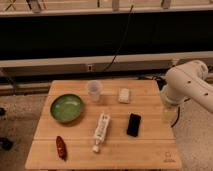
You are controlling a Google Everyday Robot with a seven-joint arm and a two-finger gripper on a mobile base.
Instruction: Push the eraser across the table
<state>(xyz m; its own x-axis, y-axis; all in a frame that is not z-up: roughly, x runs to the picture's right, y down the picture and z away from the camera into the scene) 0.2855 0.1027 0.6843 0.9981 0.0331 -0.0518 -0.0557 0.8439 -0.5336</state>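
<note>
The eraser [133,124] is a flat black rounded block lying on the light-wood table [120,150], right of centre. My white arm [186,85] reaches in from the right, over the table's right edge. The gripper [168,113] hangs below the arm at that edge, a short way right of the eraser and slightly farther back. It is apart from the eraser and holds nothing that I can see.
A white tube-shaped bottle [101,131] lies just left of the eraser. A small white block [124,95] and a clear cup [94,90] stand farther back. A green bowl [66,107] sits at the left. A red pepper-like object [61,147] lies near the front left corner.
</note>
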